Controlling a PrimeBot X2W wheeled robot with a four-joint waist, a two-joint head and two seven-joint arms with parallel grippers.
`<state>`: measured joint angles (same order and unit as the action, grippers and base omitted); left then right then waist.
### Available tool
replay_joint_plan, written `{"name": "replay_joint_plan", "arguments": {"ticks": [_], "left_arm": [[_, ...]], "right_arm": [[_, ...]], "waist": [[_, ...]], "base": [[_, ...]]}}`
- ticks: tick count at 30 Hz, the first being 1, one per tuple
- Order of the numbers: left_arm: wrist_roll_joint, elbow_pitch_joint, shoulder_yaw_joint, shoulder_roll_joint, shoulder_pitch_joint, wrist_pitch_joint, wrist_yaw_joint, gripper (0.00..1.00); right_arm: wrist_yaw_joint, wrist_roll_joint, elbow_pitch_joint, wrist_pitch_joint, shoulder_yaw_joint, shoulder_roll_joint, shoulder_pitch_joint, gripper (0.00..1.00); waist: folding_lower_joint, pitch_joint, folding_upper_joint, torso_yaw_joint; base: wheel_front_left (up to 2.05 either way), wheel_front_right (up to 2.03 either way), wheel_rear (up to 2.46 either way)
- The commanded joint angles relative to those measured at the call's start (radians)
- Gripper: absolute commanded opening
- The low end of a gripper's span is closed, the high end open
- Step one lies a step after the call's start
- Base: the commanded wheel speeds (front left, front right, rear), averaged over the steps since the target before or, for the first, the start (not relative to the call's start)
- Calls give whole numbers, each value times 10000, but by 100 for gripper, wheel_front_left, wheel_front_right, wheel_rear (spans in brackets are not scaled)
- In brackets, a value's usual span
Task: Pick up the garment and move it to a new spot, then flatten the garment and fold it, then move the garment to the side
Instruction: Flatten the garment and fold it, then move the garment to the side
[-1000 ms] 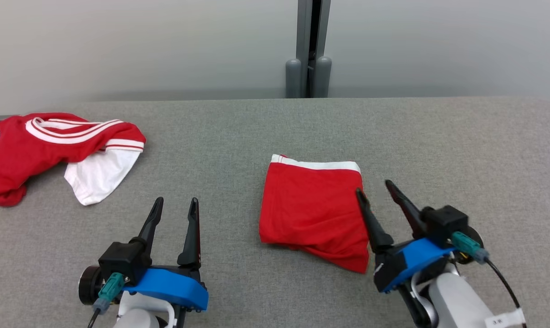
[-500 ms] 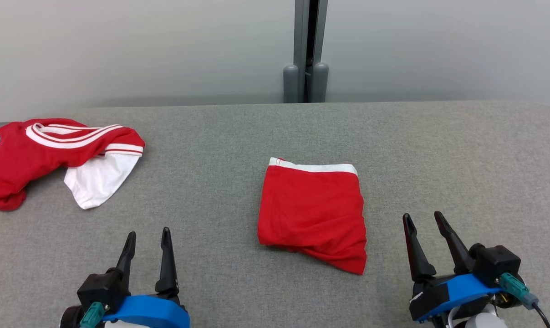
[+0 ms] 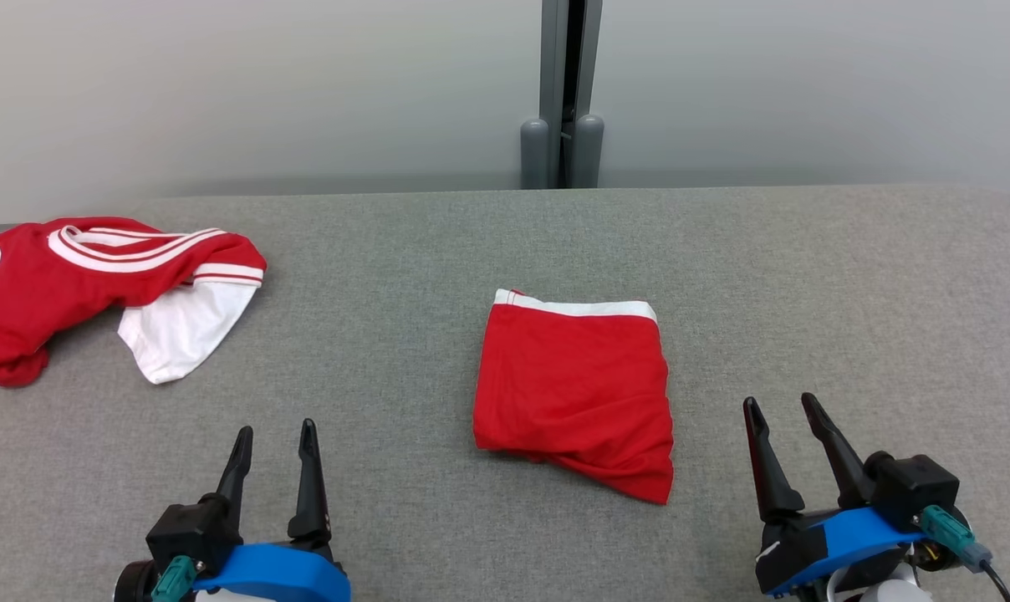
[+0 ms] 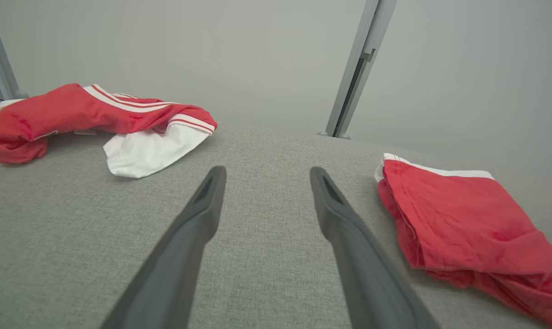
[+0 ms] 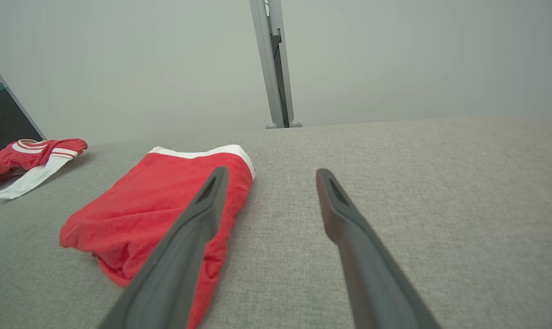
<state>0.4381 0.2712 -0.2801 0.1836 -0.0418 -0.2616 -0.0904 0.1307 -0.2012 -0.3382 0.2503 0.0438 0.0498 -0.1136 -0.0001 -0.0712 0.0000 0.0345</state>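
The garment (image 3: 576,389) is red with a white band along its far edge. It lies folded into a rough square at the middle of the grey table (image 3: 438,251). It also shows at the right of the left wrist view (image 4: 463,214) and at the left of the right wrist view (image 5: 161,205). My left gripper (image 3: 276,433) stands open at the lower left, well clear of the garment. At the lower right my right gripper (image 3: 781,405) is open too, a short way right of the garment's near corner. Neither holds anything.
A second red and white garment (image 3: 95,280) lies crumpled at the table's far left, seen too in the left wrist view (image 4: 98,123). A grey post (image 3: 565,92) rises behind the table's far edge against a pale wall.
Both grippers have drawn back toward me, away from the folded garment; the right one was at its right edge a second ago. The head view shifted slightly. The garment lies as before.
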Motion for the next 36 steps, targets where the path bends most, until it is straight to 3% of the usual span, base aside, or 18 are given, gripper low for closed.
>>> {"name": "replay_joint_plan", "arguments": {"ticks": [1, 13, 28, 33, 34, 35, 36], "left_arm": [[-87, 17, 22, -18, 36, -50, 21, 100], [-382, 148, 110, -218, -189, -49, 262, 100], [-723, 22, 184, -681, -632, -49, 478, 100], [-880, 48, 387, -842, -742, -49, 629, 100], [-900, 46, 426, -866, -764, -49, 657, 100], [-949, 41, 455, -880, -787, -49, 677, 100], [-1022, 32, 456, -891, -820, -49, 724, 100]], "right_arm": [[1, 92, 37, -16, -27, 15, 137, 100], [1, 663, -175, -733, -75, 13, -640, 100], [1, 1172, -1585, -5621, -637, 19, -3026, 100], [1, 478, -1832, -6526, -480, 16, -3094, 100], [1, 358, -1825, -6586, -438, 13, -3100, 81], [1, 235, -1816, -6587, -401, 10, -3098, 42], [1, 130, -1769, -6538, -351, 9, -3108, 29]], "waist": [[1, 6, 0, -6], [1, -96, 0, -243], [1, -1187, 0, -1361], [1, -1539, 0, -1631], [1, -1573, 0, -1634], [1, -1608, 0, -1626], [1, -1647, 0, -1604]], "base": [[0, 0, 0], [0, 0, 0], [0, 0, 0], [0, 0, 0], [0, 0, 0], [0, 0, 0], [0, 0, 0]]}}
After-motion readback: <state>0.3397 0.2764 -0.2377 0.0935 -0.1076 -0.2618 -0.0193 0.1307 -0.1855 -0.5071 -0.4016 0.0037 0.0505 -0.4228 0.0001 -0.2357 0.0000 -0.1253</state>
